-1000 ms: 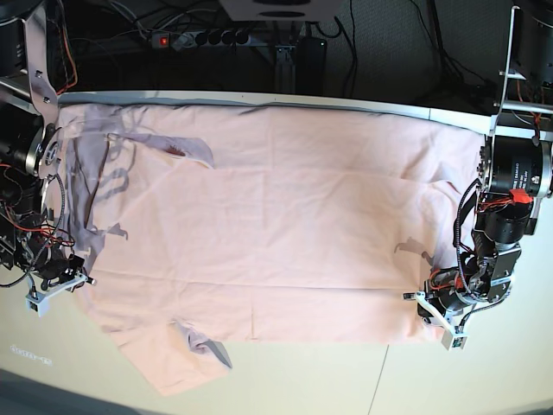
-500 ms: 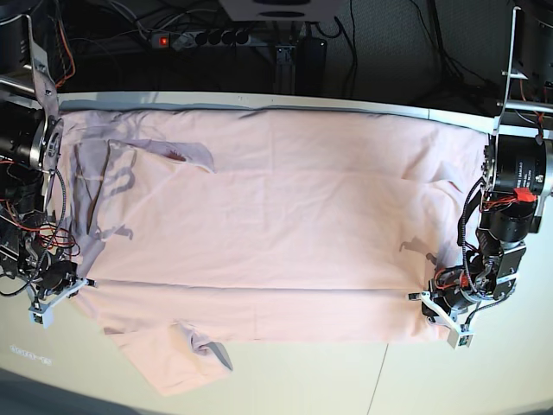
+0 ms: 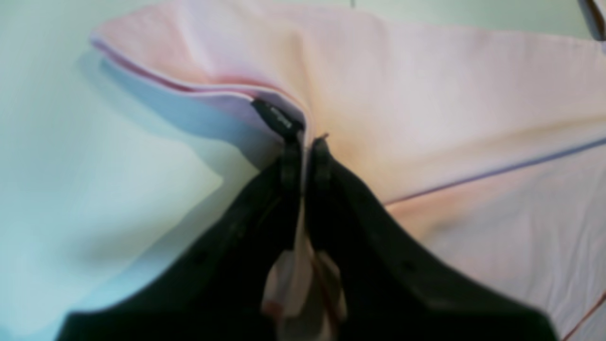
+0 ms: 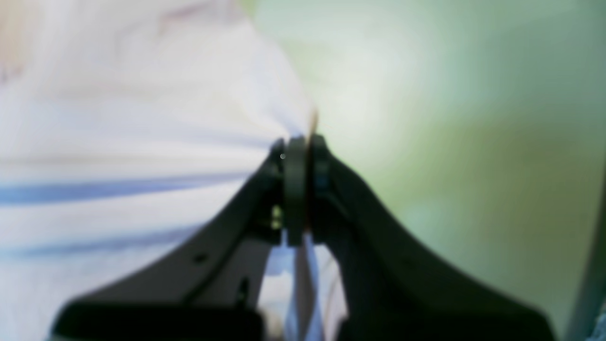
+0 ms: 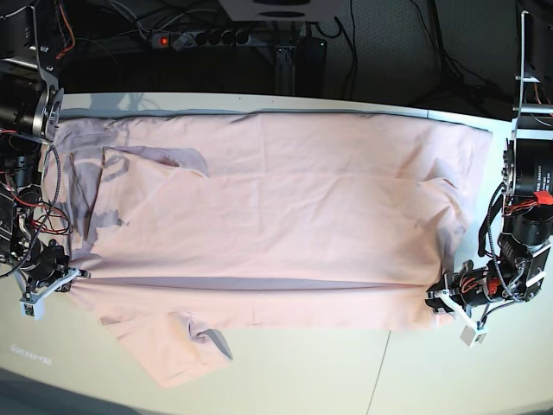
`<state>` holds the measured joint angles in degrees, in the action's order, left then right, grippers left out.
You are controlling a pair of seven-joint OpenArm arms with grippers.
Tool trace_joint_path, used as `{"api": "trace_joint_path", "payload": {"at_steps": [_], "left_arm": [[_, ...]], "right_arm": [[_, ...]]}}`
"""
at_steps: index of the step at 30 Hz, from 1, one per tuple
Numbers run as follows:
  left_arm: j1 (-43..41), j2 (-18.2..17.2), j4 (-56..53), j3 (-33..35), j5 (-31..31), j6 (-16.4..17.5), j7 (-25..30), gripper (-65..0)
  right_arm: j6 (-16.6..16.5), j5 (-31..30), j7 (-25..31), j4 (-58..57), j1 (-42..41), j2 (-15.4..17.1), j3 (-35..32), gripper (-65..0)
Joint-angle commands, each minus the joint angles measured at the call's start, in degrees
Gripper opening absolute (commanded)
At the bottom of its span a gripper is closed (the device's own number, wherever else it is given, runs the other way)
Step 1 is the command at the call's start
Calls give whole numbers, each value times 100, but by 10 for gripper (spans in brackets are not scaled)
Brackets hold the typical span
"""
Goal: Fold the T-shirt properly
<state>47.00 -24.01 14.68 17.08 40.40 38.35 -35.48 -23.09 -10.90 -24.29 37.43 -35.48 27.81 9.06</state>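
- The T-shirt (image 5: 276, 216) lies spread wide across the pale counter (image 5: 432, 372), pink cloth reaching from one arm to the other in the base view.
- A long straight fold line runs across its near part, with a narrower band of cloth below it.
- One sleeve (image 5: 177, 350) sticks out past the near edge, crumpled at its tip.
- Grey shapes show faintly through the cloth at the base view's left end (lettering, perhaps; too faint to read).
- The left claw (image 3: 303, 142) is closed on the T-shirt's edge, cloth pinched between its dark fingers (image 3: 289, 161) and lifted off the counter there.
- The right claw (image 4: 300, 147) is likewise clamped on the T-shirt, a thin layer of cloth caught between its jaws (the wrist view is blurred).
- In the base view both claws sit at the ends of the fold line, left claw (image 5: 445, 303) and right claw (image 5: 65, 278).
- A power strip (image 5: 203, 37) lies behind the counter.
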Motion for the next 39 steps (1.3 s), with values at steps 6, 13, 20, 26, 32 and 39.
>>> {"api": "trace_joint_path", "payload": {"at_steps": [6, 13, 20, 26, 32, 39], "left_arm": [[214, -210, 70, -7, 844, 165, -654, -650], [39, -420, 374, -7, 1641, 165, -1521, -650], [-619, -507, 1733, -7, 1899, 165, -2159, -650], [-1060, -732, 2787, -7, 1891, 165, -2428, -650], [-1211, -1008, 3150, -7, 1851, 165, -2393, -650], [-1250, -1108, 3163, -7, 1851, 165, -2623, -650]], "right_arm": [[-319, -177, -155, 363, 31, 216, 20, -650], [-321, -525, -254, 387, 175, 361, 20, -650], [-328, -734, -275, 448, 522, 481, 22, -650], [-328, -772, -275, 728, 868, 538, 24, -650], [-328, -835, -271, 879, 1130, 579, 37, -650], [-328, -909, -278, 881, 1224, 577, 35, -650]]}}
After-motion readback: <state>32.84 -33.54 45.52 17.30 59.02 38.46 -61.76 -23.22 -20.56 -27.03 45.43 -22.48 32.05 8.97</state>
